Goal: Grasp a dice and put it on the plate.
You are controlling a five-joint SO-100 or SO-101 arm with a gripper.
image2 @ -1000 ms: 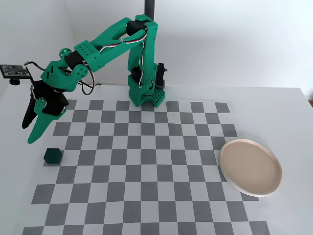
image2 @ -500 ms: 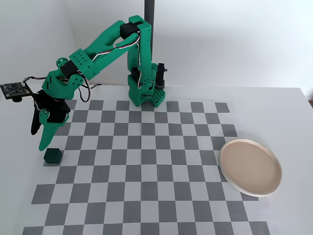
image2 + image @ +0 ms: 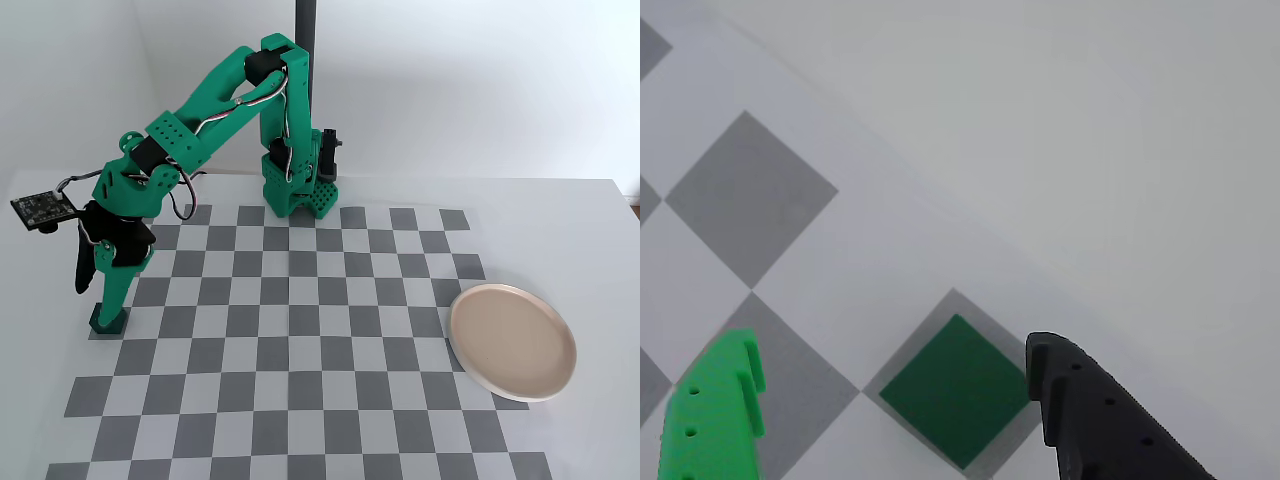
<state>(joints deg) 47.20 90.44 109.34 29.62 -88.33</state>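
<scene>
The dice (image 3: 958, 390) is a plain dark green cube lying on a grey checker square. In the wrist view it sits between my two fingers, close to the black finger (image 3: 1080, 400) and well apart from the bright green finger (image 3: 720, 410). My gripper (image 3: 895, 345) is open and holds nothing. In the fixed view the gripper (image 3: 96, 300) is lowered over the dice (image 3: 107, 320) at the far left edge of the mat. The pale pinkish plate (image 3: 512, 340) lies empty at the right edge of the mat, far from the gripper.
The grey and white checkered mat (image 3: 300, 350) covers the white table. The arm's green base (image 3: 300, 190) stands at the mat's far edge, with a dark pole (image 3: 303, 40) behind it. A small circuit board (image 3: 38, 208) sticks out left of the wrist.
</scene>
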